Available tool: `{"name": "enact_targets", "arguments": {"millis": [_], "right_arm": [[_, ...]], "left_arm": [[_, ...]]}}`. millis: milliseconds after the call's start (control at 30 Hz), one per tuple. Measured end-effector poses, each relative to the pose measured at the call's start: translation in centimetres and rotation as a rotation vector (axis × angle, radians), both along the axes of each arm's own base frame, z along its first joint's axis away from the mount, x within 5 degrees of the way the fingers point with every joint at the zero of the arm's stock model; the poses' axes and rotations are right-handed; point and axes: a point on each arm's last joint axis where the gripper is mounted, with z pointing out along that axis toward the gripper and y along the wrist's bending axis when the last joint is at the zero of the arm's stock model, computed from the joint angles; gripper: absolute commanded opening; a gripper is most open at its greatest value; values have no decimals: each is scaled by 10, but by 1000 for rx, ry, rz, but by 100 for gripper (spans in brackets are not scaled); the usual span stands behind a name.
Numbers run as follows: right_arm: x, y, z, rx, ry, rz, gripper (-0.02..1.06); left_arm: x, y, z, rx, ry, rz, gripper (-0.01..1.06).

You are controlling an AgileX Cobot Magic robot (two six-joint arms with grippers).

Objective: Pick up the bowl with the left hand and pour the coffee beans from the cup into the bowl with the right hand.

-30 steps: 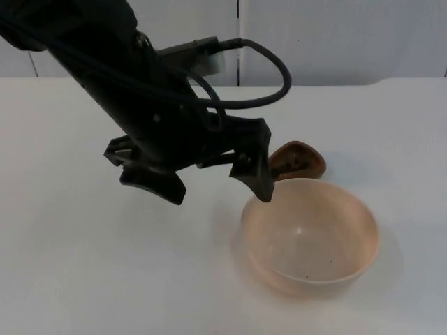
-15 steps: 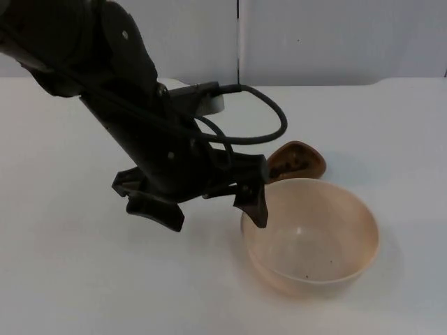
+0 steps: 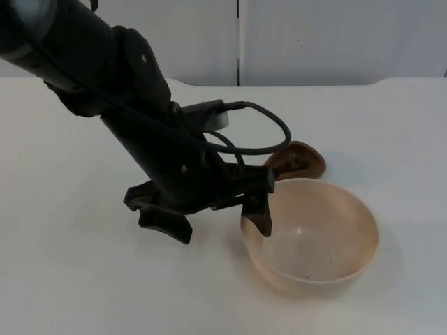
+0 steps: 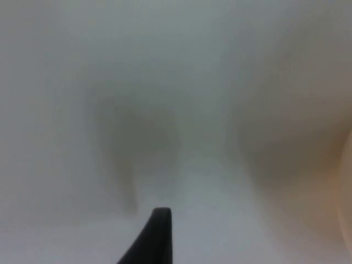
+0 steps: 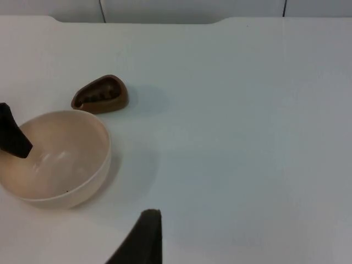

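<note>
Left end effector (image 3: 213, 220) sits low over the white tabletop (image 3: 84, 279), fingers spread wide open, gripping nothing. One finger (image 3: 262, 213) is at the bowl's near-left rim, its tip overlapping the rim and dipping toward the inside; whether it touches the rim cannot be told. Other finger (image 3: 166, 223) is well to the left of the bowl, over bare tabletop. The rim lies between the two fingers. Left arm comes down diagonally from the upper left.

Bowl (image 3: 311, 237) is pale peach, upright, resting on the tabletop toward the front right in the top view. Interior looks bare except for a few tiny dark specks near the bottom. In the right wrist view the bowl (image 5: 52, 159) shows with the dark left finger (image 5: 12, 137) at its rim.

Cup (image 3: 297, 162) is brown, standing upright just behind the bowl, nearly touching it, opening facing up with dark coffee beans (image 3: 290, 166) visible inside. Right wrist view shows the cup (image 5: 100, 94) beside the bowl, a small gap between them.

Left wrist view is hazy: tabletop, a black fingertip (image 4: 157, 236), a faint peach edge.

Right end effector: one black fingertip (image 5: 144, 236) seen over bare tabletop, away from bowl and cup; open or closed cannot be told. Right arm waits.
</note>
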Motion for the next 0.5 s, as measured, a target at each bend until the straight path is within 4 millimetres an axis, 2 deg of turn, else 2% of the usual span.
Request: {"name": "enact_targets", "arguments": {"millis": [167,400,500], "right_arm": [[0,0,0,0,0,0,105],[0,0,0,-2,0,-1,105],[0,0,0,-5,0,-3,105]], "left_arm": [[2,-1,0,-12,-10,24,96],[4,-1,0,-17,-26,37,87],[4,-1,0,-17,-26,37,87]]}}
